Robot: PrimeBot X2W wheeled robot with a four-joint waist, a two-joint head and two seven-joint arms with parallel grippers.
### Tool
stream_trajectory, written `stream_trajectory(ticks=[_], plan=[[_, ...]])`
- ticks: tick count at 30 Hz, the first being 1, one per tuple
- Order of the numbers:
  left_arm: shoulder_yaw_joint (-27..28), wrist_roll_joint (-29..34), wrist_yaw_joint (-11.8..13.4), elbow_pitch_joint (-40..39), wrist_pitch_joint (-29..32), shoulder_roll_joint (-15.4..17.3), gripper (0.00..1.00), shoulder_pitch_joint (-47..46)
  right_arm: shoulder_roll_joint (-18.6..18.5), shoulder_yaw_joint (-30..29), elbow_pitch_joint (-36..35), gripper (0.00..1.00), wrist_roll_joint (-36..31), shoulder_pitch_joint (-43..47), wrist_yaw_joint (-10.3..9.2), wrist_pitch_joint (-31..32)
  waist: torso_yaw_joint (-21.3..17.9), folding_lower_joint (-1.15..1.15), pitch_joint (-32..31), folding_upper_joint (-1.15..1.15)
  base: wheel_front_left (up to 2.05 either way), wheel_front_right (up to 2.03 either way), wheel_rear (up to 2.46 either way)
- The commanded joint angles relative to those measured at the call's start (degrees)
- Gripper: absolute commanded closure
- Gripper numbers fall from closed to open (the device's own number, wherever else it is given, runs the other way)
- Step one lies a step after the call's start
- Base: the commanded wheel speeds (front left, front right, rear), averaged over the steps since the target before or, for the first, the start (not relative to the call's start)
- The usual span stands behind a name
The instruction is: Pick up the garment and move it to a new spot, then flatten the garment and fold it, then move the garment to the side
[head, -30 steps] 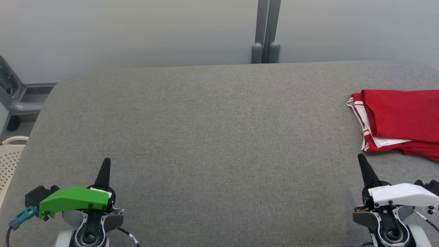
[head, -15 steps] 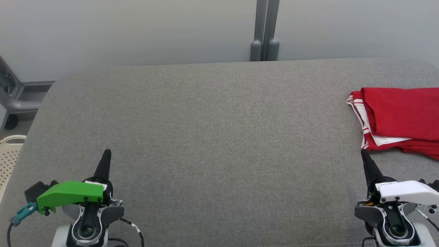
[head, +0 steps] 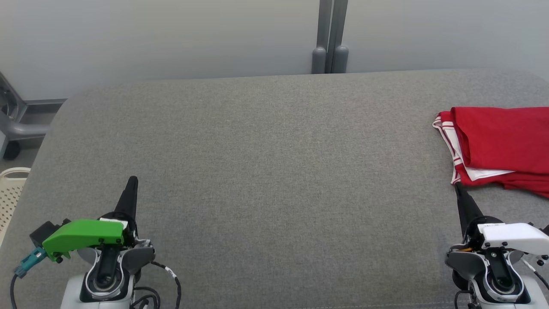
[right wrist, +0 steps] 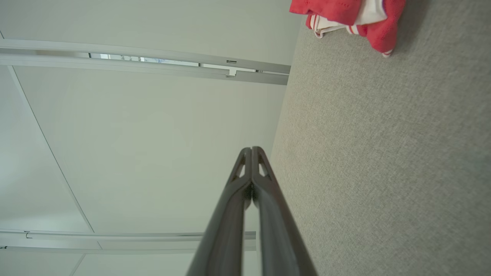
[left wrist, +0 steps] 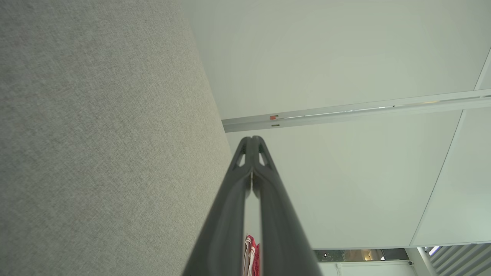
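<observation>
Head view. A folded red garment (head: 502, 146) with white striped trim lies at the far right of the grey padded surface (head: 274, 171). Its right part is cut off by the picture edge, so its full outline cannot be made out. The left gripper (head: 133, 181), green-capped, sits at lower left, well apart from the garment, with its fingers pressed together on nothing. The right gripper (head: 458, 187), white-capped, is at lower right, its fingers likewise closed tip to tip and empty. Its tip seems to stop just short of the garment's near corner. In the right wrist view the cloth is cropped by the top edge and lies clear of the fingertips. In the left wrist view a red-and-white sliver shows between the finger shanks. A pale perforated basket (head: 10, 189) is half cut off at left.
</observation>
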Motion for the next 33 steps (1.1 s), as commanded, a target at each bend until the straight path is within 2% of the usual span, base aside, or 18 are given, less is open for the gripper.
stream_trajectory(ticks=[1,20,33], plan=[[0.5,-1.2,-0.6,0.1,0.5,-0.3,1.0,-1.4,-0.3,-0.3,-0.1,1.0,1.3,-1.0,0.02,0.2,0.0,0.0,0.1,0.0,0.0,0.0,0.0],[2.3,-6.5,-2.1,1.1,2.2,-1.5,1.0,-3.3,-0.3,-1.2,0.1,1.0,7.5,-1.8,0.02,1.0,-0.3,0.0,0.8,0.0,0.0,0.0,0.0],[2.3,-6.1,-2.1,1.1,2.2,-1.4,1.0,-3.2,-0.3,-1.2,0.1,1.0,7.5,-1.7,0.02,1.0,-0.3,0.0,0.8,0.0,0.0,0.0,0.0]])
